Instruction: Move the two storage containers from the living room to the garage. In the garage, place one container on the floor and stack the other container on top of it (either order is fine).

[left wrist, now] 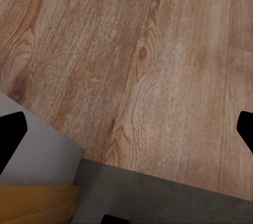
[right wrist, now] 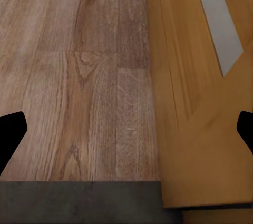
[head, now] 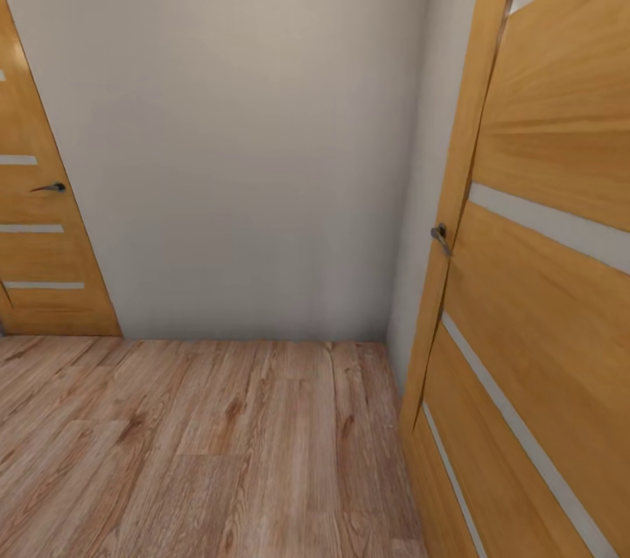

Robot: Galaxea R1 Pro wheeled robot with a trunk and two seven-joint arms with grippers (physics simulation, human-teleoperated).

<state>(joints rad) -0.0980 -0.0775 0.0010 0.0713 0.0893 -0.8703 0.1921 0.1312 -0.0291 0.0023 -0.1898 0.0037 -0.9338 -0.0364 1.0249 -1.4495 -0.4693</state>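
The two red-orange storage containers are out of view. In the left wrist view my left gripper (left wrist: 126,132) is open, its dark fingertips (left wrist: 11,137) far apart over light wood planks (left wrist: 132,50), nothing between them. My right gripper (right wrist: 126,132) is open as well, with one fingertip (right wrist: 10,134) over the planks and the other in front of an orange wooden door (right wrist: 200,129). A strip of dark grey concrete floor (left wrist: 174,203) borders the planks in the left wrist view, and the same concrete floor (right wrist: 79,203) shows in the right wrist view.
The head view faces a pale grey wall (head: 245,129) at the end of a wood-plank floor (head: 201,453). An open orange door (head: 542,278) with a metal handle (head: 440,236) stands close on the right. A shut door (head: 39,234) is at the left. A grey wall corner (left wrist: 37,150) is near my left gripper.
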